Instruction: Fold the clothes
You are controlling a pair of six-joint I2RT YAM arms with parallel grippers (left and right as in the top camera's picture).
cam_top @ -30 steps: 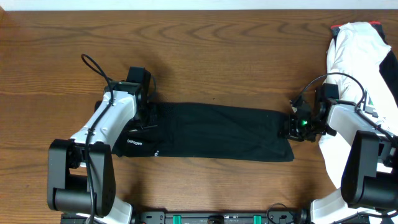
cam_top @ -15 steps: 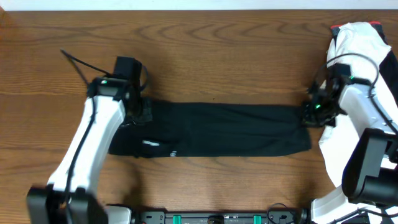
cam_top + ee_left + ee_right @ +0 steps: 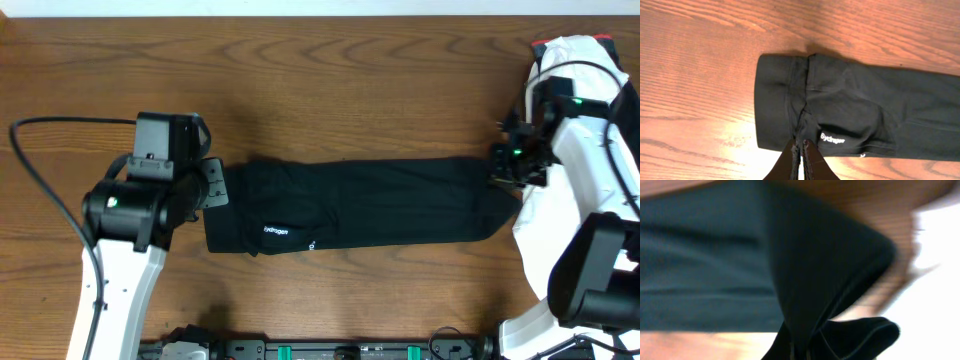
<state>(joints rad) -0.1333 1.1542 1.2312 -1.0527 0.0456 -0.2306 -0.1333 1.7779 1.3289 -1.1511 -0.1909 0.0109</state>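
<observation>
Black T-shirt (image 3: 360,205) now farther right

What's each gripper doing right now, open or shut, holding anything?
Left gripper: shut, empty, raised well above the black T-shirt's left end.
Right gripper: shut, pinching the same shirt at its right end.

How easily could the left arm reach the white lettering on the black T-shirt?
Probably easily: the left claw is shut well above the left end of the T-shirt, and nothing covers the lettering close by.
</observation>
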